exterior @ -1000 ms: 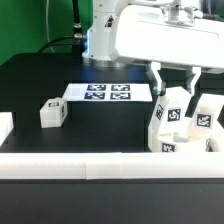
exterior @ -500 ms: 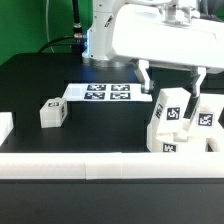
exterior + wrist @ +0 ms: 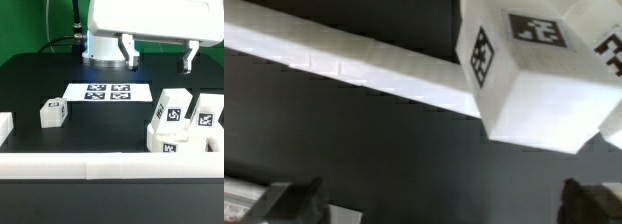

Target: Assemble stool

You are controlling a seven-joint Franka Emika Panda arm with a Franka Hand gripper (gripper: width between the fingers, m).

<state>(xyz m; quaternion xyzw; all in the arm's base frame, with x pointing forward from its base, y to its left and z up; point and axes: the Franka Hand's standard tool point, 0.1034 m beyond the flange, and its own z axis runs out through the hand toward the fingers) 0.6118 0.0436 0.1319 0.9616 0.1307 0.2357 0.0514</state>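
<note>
The stool's white round seat (image 3: 181, 146) lies at the exterior view's right, by the front rail. Two tagged legs (image 3: 172, 113) (image 3: 205, 112) stand upright in it. A third leg (image 3: 52, 113) lies loose on the black table at the exterior view's left. My gripper (image 3: 157, 56) hangs well above the standing legs, open, with nothing between its fingers. In the wrist view a tagged leg (image 3: 535, 75) shows beyond my open gripper (image 3: 446, 205), apart from both fingertips (image 3: 295, 200).
The marker board (image 3: 105, 92) lies flat at the table's middle back. A long white rail (image 3: 100, 165) runs along the front edge and shows as a diagonal band (image 3: 349, 65) in the wrist view. A white block (image 3: 5, 126) sits at the left edge.
The gripper was shut on the nearer upright leg; it has opened, let the leg go and risen up and back. The leg stays standing in the seat.
</note>
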